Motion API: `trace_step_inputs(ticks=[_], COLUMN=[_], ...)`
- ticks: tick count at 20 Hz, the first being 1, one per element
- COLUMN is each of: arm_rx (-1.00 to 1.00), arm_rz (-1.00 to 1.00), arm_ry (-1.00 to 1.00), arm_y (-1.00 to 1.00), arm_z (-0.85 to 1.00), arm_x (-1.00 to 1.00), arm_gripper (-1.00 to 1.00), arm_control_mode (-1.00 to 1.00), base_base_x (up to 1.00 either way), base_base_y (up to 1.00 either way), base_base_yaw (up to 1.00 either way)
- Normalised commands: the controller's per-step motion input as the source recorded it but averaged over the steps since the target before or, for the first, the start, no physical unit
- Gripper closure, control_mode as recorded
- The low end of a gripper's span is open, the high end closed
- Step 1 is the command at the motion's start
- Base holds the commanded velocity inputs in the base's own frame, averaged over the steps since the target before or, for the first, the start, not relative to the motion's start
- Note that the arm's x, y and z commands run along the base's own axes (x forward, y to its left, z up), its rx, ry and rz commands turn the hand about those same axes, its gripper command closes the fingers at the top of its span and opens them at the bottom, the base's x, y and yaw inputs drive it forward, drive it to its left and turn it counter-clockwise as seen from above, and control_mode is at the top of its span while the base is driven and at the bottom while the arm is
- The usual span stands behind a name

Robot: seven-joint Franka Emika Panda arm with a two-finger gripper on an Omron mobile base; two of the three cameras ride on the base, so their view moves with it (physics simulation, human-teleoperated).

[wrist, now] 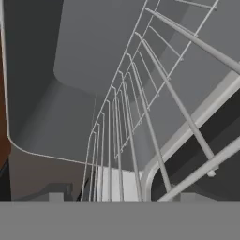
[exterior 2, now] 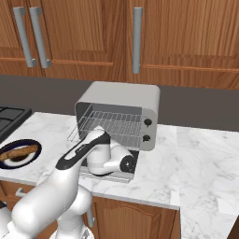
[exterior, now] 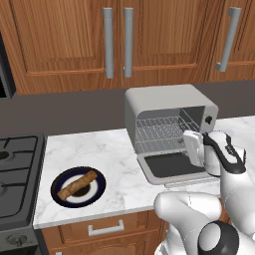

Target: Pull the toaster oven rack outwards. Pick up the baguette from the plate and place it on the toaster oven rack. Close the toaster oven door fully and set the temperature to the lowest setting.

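The end effector sits right at the mouth of the toaster oven, over the lowered door. Whether it is released or clenched, I cannot tell: the wrist hides the tips from both base cameras and the hand camera does not make them out. In the hand camera the rack runs in thin wires close under the lens, its front bar cutting diagonally across, grey cavity walls beyond. From the left base camera the rack lies inside the cavity with its front edge at the opening; from the right base camera its near left corner juts out past the oven's side wall. The door lies flat on the worktop, its handle edge close to the worktop's near edge. Out to the left, well apart from the oven, the plate rests near the front edge with the baguette diagonally across it. Bare marble lies between plate and door. The stove borders the worktop's left end.
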Motion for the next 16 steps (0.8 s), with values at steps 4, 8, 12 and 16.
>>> trace_step_inputs(ticks=[4, 8, 12, 16], arm_rx=[-0.05, -0.07, -0.1, -0.09], arm_rz=[0.0, 0.0, 0.0, 0.0], arm_ry=[0.07, 0.16, 0.22, 0.21], arm_y=[-0.01, -0.04, 0.0, 0.0], arm_z=[0.46, 0.4, 0.49, 0.71], arm_x=[-0.39, -0.58, -0.53, -0.5], arm_gripper=[-1.0, -1.0, -1.0, -1.0], arm_control_mode=[-1.0, -1.0, -1.0, -1.0], base_base_x=[0.0, 0.0, 0.0, 0.0], base_base_y=[0.0, 0.0, 0.0, 0.0], base_base_yaw=[0.0, 0.0, 0.0, 0.0])
